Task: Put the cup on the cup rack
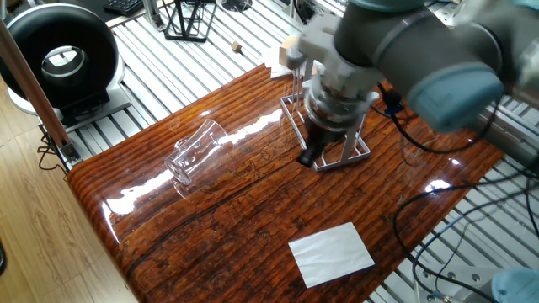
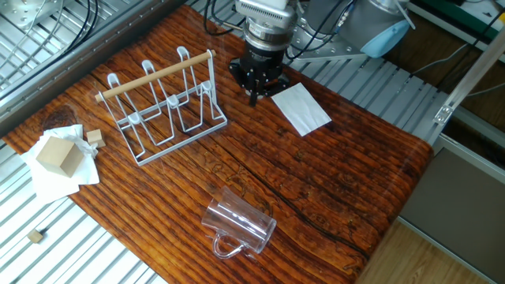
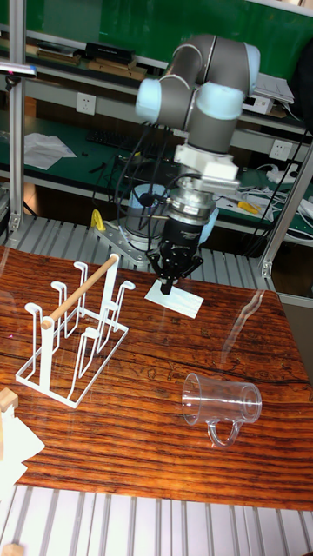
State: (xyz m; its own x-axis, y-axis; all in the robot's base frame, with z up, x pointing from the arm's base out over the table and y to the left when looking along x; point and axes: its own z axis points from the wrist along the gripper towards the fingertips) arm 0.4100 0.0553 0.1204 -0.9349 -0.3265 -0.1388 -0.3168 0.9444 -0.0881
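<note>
The cup point(image 2: 239, 227) lies on its side near one long edge of the tabletop point(image 2: 331, 181), its handle loop toward that edge and its open mouth facing along the edge; nothing touches it, and it sits well apart from both the arm and the cup rack point(image 2: 164, 106). The cup rack stands upright toward the opposite side, near the corner where a small wooden block point(image 2: 59, 155) rests on white paper, its pegs bare and its wooden rod handle running along the top, so any peg is free to take the cup. The gripper point(image 2: 254, 93) hangs above the tabletop between the rack and a white sheet of paper point(image 2: 301, 108), pointing straight down; the jaws look drawn close together with nothing between them, though motion blur in one fixed view makes the exact gap hard to judge. Because the cup lies flat, the likely grasp is across its wall or rim, and the arm must first cross part of the tabletop to reach it.
</note>
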